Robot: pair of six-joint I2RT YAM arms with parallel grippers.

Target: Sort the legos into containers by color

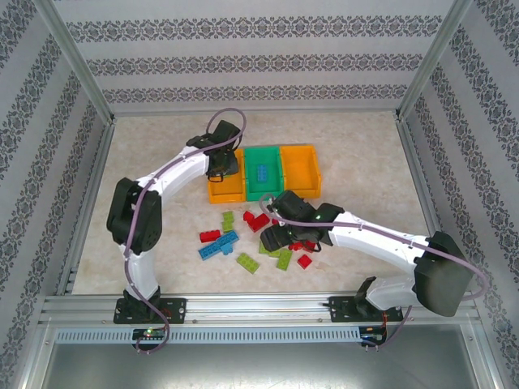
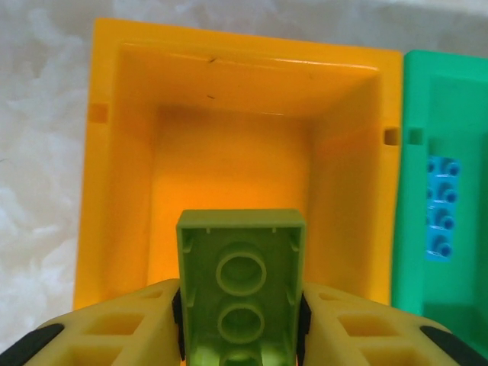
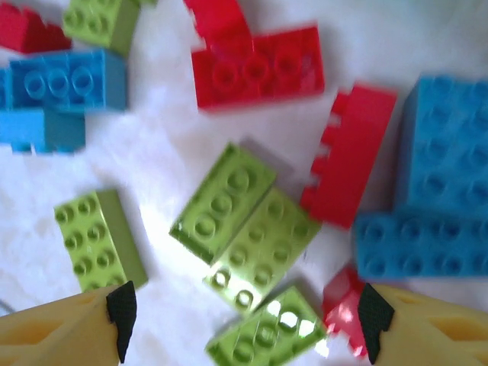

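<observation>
Left claw [image 2: 241,329] grips light-green studded plastic brick [image 2: 241,255] above rectangular orange plastic bin [image 2: 244,47]. Right claw [image 3: 245,316] wide open, empty, over loose green plastic bricks [image 3: 229,200] on desk [image 3: 171,133].

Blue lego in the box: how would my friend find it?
On the pale marbled table, find the three joined plastic bins. The light blue studded brick lies inside the green middle bin; the other blue bricks lie loose outside.

roomy orange bin [image 2: 122,152] (bricks [image 3: 225,202] crowded)
</observation>
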